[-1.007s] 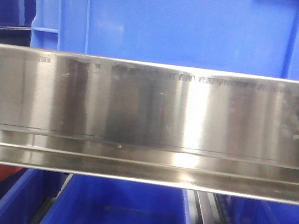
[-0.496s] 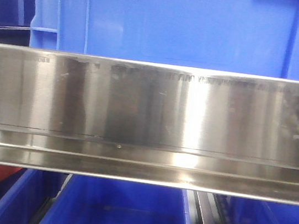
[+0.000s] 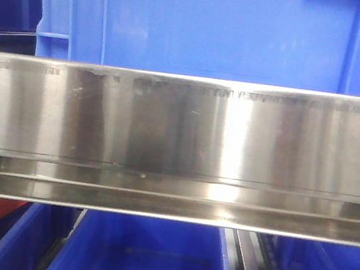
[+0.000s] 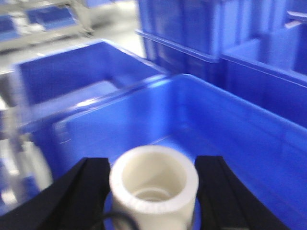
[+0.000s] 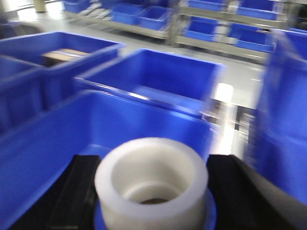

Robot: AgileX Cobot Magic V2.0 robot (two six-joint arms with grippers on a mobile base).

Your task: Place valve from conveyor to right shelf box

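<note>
The left gripper [image 4: 153, 160] is hovering over an open blue plastic box [image 4: 240, 129], black jaws clamping a cream-white hollow round valve [image 4: 154, 184]. The right gripper [image 5: 153, 160] is clamping a second whitish round valve [image 5: 152, 184] over a second blue box [image 5: 120, 120]. Fine marks along the brushed-steel shelf rail [image 3: 180, 135] are appearing too small to make out.

The valve [image 4: 154, 178] shows its pale, whitish round end, a hollow ring gripped between the black fingers of the left tool [image 4: 153, 164] above a blue box [image 4: 235, 127]. A second whitish valve [image 5: 152, 179] sits likewise in the right tool [image 5: 153, 162], over another blue box [image 5: 134, 123]; both views are blurred.
</note>
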